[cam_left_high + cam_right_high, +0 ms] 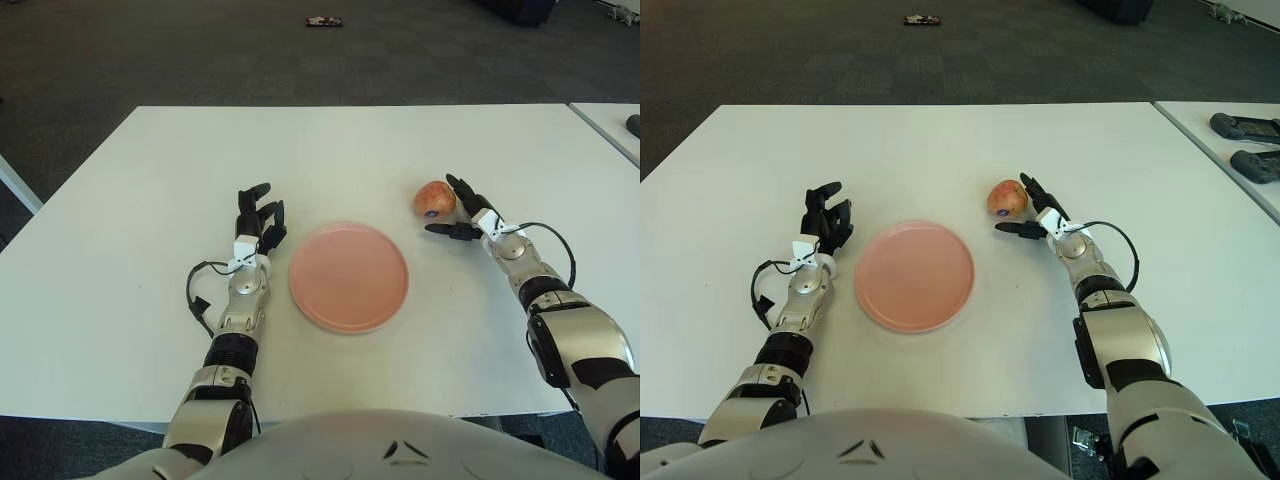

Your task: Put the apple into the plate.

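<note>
Silver-and-black jointed arms, black-fingered robot hand point(470, 213), looping black cables.

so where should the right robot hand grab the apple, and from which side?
Around its round middle, coming from the apple's right, where the right robot hand already sits with fingers spread: one finger behind it, one low in front. The ball shape gives no handle, so opposing fingers across the widest part look safest. The plate lies to its left, front. Left robot hand shows left of the plate.
</note>
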Controlling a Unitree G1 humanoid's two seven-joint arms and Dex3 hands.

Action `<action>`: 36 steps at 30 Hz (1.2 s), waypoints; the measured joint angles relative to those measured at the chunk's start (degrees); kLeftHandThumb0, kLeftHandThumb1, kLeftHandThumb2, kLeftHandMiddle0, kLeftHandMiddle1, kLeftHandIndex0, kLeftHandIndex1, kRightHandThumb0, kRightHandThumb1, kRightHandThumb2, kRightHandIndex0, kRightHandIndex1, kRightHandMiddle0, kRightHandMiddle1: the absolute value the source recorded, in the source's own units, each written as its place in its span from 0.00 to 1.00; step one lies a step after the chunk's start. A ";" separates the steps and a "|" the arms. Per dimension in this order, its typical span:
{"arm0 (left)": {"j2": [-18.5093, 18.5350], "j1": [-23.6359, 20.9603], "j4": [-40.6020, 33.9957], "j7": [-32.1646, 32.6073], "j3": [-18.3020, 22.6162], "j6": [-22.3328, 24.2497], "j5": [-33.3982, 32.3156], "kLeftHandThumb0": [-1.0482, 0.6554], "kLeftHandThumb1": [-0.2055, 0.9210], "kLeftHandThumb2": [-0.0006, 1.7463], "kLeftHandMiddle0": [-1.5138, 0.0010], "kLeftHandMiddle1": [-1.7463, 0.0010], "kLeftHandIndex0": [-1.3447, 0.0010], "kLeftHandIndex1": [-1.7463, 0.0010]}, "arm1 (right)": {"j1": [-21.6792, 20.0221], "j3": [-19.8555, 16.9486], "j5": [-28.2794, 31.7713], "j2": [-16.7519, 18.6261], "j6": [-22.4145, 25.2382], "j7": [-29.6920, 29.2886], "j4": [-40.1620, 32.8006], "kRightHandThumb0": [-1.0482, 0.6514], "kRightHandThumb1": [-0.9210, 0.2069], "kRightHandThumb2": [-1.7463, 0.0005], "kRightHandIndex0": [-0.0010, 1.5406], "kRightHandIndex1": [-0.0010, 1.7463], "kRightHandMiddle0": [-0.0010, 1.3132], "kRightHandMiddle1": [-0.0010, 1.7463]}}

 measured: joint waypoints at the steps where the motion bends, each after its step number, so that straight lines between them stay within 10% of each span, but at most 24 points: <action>1: 0.00 0.01 -0.03 0.00 0.00 0.06 0.01 0.20 1.00 0.31 0.80 0.56 0.95 0.30 | 0.00 -0.03 0.00 0.02 0.00 -0.01 0.00 0.00 0.18 0.98 0.00 0.00 0.00 0.00; 36: -0.07 0.09 0.04 0.06 -0.06 0.24 0.04 0.19 1.00 0.31 0.80 0.55 0.95 0.30 | -0.29 -3.71 2.57 1.87 1.61 0.22 0.02 0.11 0.22 0.97 0.00 0.00 0.00 0.00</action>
